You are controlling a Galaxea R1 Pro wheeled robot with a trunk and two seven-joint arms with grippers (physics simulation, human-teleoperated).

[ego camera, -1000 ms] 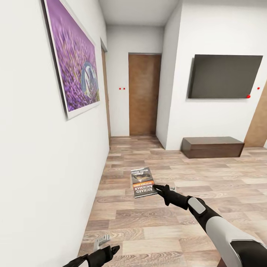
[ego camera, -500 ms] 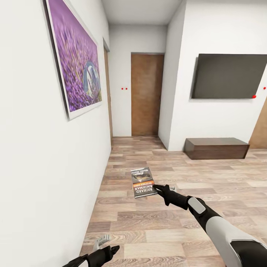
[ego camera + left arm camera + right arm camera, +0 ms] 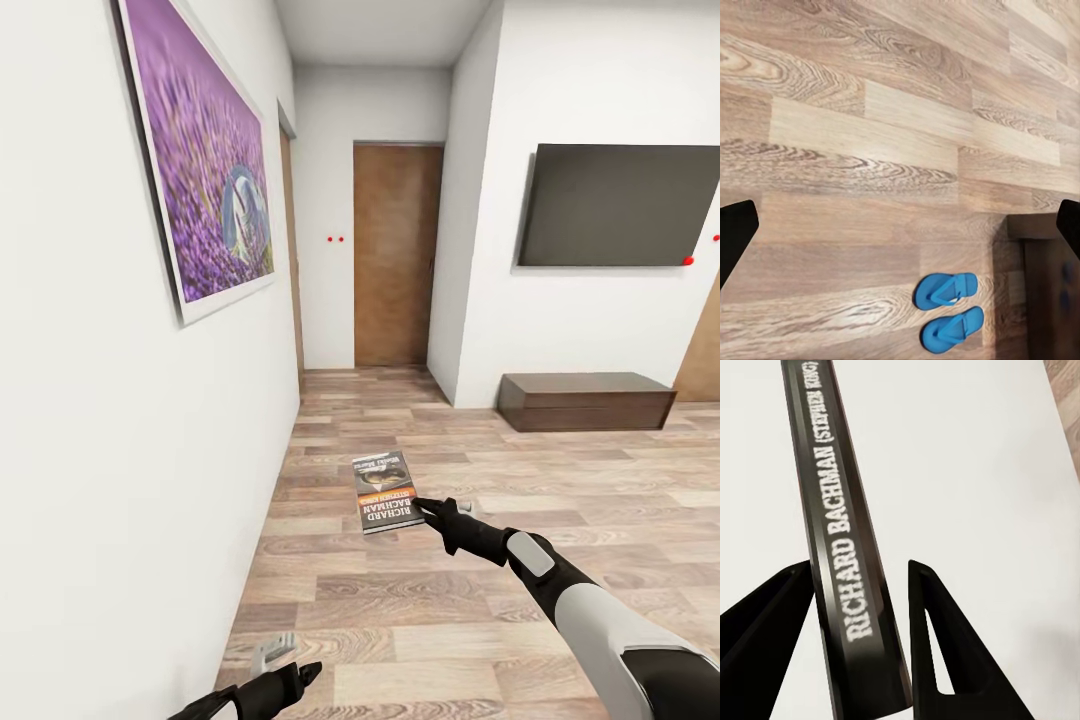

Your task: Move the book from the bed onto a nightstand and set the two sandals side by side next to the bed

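At the upper left of the head view, a purple flower picture (image 3: pixel 205 160) hung on the white wall. At the lower left edge, the left tool (image 3: pixel 270 660) hung low over the wood floor (image 3: pixel 420 620), its fingers apart and holding nothing. In the left wrist view, the two sandals (image 3: pixel 946 309) lay side by side on the floor, just beside a dark wooden edge.

At lower centre of the head view, the book (image 3: pixel 386 490) was held flat above the floor by the right tool (image 3: pixel 428 508), which gripped its right edge. In the right wrist view, the right tool's black fingers (image 3: pixel 937 652) were clamped on the book's spine.

At centre stood a closed brown door (image 3: pixel 397 255); at the right, a dark wall screen (image 3: pixel 610 205) hung above a long low cabinet (image 3: pixel 585 400).

The step in hand appeared to be carrying the book. The next move would call for turning the base toward a nightstand and lowering the book flat onto its top.
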